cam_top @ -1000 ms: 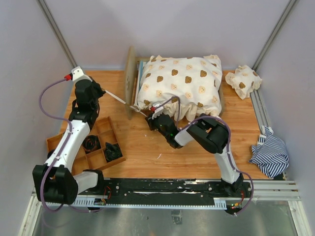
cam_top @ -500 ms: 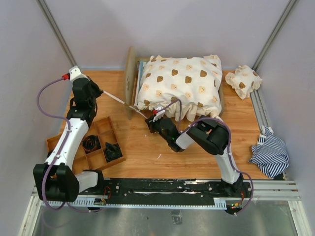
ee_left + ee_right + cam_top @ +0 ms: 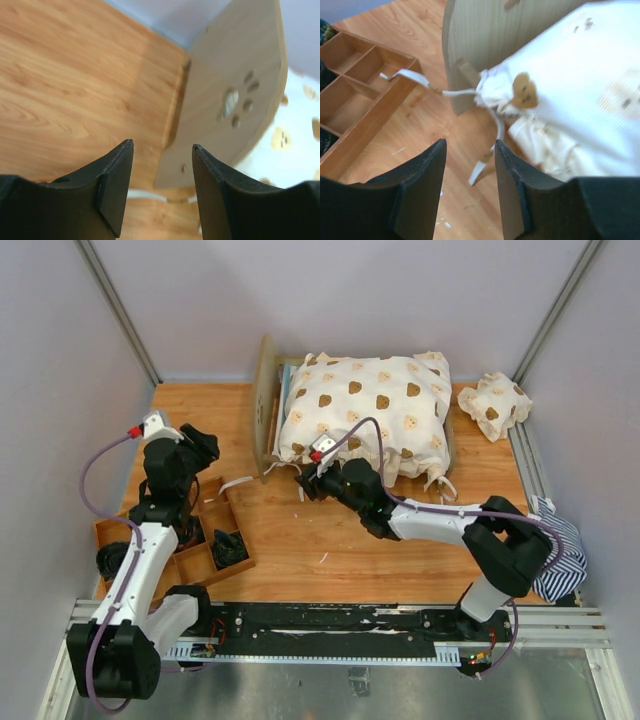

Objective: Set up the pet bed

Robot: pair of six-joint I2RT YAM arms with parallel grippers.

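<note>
- Two pincers, and both are empty.
- The left pincer point(image 3: 162, 145) has its fingers apart with nothing between them. It points at the headboard point(image 3: 235, 100) from the left side of the bench point(image 3: 300, 550).
- The right pincer point(image 3: 470, 142) has its fingers apart too. It hangs just in front of the white ties point(image 3: 412, 75) and holds nothing.
- The bed point(image 3: 266, 400) sits at the middle of the far edge of the bench. Its headboard is on the left.
- The bear cover point(image 3: 370, 405) lies puffed up over the bed.
- The ties hang at the near left corner of the bed, by the headboard's leg. They look knotted there, but I cannot tell how tight.
- One tie end reaches over the edge of the tray point(image 3: 375, 112).
- What could go wrong, I think:
  - A loose knot could slip, and that corner of the cover would pop off.
  - The right pincer is very near the ties. If a finger hooks one as it moves, it could pull the knot open or drag the bed.
  - The bed looks light. A bump from the left pincer could push or tip the headboard.
- The pillow point(image 3: 494, 405) waits in the far right corner, off the bed.
- A striped cloth point(image 3: 555, 550) lies at the right edge.
</note>
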